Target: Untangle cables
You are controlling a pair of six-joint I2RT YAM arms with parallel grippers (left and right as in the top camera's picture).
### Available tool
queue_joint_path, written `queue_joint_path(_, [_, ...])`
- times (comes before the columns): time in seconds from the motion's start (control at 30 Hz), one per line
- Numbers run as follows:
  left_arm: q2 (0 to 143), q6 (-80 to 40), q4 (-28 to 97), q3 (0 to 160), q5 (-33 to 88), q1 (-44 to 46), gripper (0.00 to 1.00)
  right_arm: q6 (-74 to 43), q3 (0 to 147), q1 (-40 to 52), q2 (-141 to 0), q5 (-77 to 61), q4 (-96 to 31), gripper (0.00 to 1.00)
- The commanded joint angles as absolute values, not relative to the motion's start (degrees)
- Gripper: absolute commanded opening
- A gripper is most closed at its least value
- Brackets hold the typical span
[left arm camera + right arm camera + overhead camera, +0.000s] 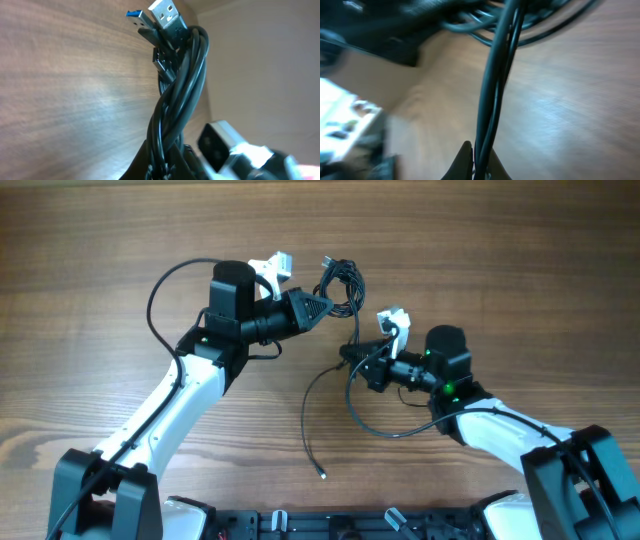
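The cables [345, 285] are thin black cords bunched in a knotted bundle above the middle of the table. My left gripper [322, 305] is shut on the bundle's left side. In the left wrist view the twisted cords [175, 100] rise from my jaws [167, 165], with a blue USB plug and a silver USB plug [165, 15] at the top. My right gripper [352, 360] is shut on strands below the bundle. In the right wrist view two strands [492, 90] run up from my jaws [479, 165]. A loose end [322, 474] trails toward the front.
The wooden table [100, 240] spreads on all sides. A cable loop [375, 425] curves beside the right arm. The left arm's thick lead [160, 290] arcs at the left. A black rail [330, 525] runs along the front edge.
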State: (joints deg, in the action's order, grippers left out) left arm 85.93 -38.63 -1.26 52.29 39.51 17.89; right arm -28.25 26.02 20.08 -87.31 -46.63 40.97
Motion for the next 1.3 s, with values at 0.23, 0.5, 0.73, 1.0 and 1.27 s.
queue_joint_path(0.23, [87.05,-19.68,-0.43,52.73,35.94,22.59,0.04,-54.39,26.15,9.45,-86.78,-71.33,65.80,0.04])
queue_joint_path(0.5, [87.07,-16.67,-1.85,52.73,36.58,24.49,0.04,-49.08,26.15,9.30,-86.78,-57.08,40.38,0.04])
queue_joint_path(0.73, [87.07,-6.70,0.64,52.71,43.42,25.04,0.04,-48.73,26.15,9.30,-86.76,-64.03,47.42,0.04])
queue_joint_path(1.0, [87.09,-5.96,3.29,52.71,42.63,25.04,0.04,-54.68,26.15,9.30,-86.78,-58.15,56.31,0.04])
queue_joint_path(1.27, [87.09,-5.96,3.62,52.71,54.48,25.21,0.04,-54.57,26.15,10.55,-86.78,-44.60,53.08,0.04])
